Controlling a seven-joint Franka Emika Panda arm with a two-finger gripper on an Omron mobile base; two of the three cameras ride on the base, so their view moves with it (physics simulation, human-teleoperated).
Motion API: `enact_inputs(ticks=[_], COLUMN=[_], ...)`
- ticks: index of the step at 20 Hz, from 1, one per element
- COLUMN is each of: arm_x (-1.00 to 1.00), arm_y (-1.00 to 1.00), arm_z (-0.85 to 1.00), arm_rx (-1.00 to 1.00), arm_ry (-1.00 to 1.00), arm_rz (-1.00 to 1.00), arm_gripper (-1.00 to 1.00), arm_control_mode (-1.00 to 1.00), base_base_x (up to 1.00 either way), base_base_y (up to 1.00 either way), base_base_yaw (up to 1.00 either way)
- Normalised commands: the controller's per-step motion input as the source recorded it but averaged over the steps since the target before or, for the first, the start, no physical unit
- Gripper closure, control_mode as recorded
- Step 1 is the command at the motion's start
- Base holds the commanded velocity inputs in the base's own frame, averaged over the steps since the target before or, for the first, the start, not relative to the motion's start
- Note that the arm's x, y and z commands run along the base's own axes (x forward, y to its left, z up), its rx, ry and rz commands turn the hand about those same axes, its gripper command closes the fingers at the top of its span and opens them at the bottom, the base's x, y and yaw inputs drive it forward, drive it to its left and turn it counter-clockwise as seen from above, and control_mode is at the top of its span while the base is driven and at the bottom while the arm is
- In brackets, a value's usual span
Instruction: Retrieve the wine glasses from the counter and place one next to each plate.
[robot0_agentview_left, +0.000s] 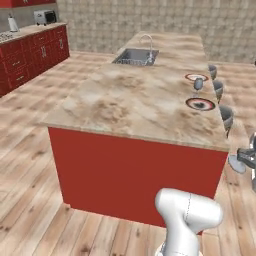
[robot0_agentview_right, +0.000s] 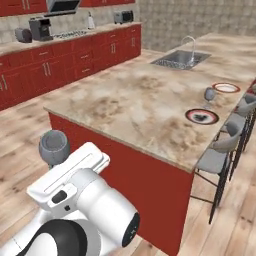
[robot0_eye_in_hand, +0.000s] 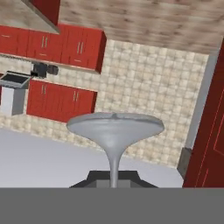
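My gripper (robot0_eye_in_hand: 113, 181) is shut on the thin stem of a grey-blue wine glass (robot0_eye_in_hand: 114, 129), whose flared end rises in front of the hand camera. That glass (robot0_agentview_right: 54, 145) hangs low beside the arm, short of the red island front. At the right edge of the left base view, the held glass (robot0_agentview_left: 235, 163) shows beside the gripper (robot0_agentview_left: 248, 158). A second wine glass (robot0_agentview_left: 198, 84) (robot0_agentview_right: 209, 94) stands on the island between the red-rimmed plate (robot0_agentview_left: 196, 77) (robot0_agentview_right: 226, 88) and the black-rimmed plate (robot0_agentview_left: 200, 104) (robot0_agentview_right: 202, 116). The counter (robot0_agentview_left: 30, 31) (robot0_agentview_right: 50, 44) runs along the far wall.
The marbled island (robot0_agentview_left: 130, 100) (robot0_agentview_right: 135, 105) has a red front and a sink (robot0_agentview_left: 135, 56) (robot0_agentview_right: 180, 59) at its far end. Grey stools (robot0_agentview_left: 226, 116) (robot0_agentview_right: 220, 150) line its right side by the plates. Wooden floor lies between island and counter.
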Motion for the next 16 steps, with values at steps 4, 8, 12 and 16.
enact_inputs(ticks=[4,8,12,16], arm_x=[0.0,0.0,0.0,0.0], arm_y=[0.0,0.0,0.0,0.0], arm_z=[0.0,0.0,0.0,0.0], arm_rx=[0.0,0.0,0.0,0.0], arm_ry=[0.0,0.0,0.0,0.0], arm_rz=[0.0,0.0,0.0,0.0], arm_gripper=[1.0,1.0,1.0,1.0], arm_control_mode=[1.0,1.0,1.0,1.0], base_base_x=[-0.78,-0.68,-0.65,-0.71], base_base_y=[-1.0,-1.0,-0.99,-0.87], base_base_yaw=[0.58,0.61,0.67,0.74])
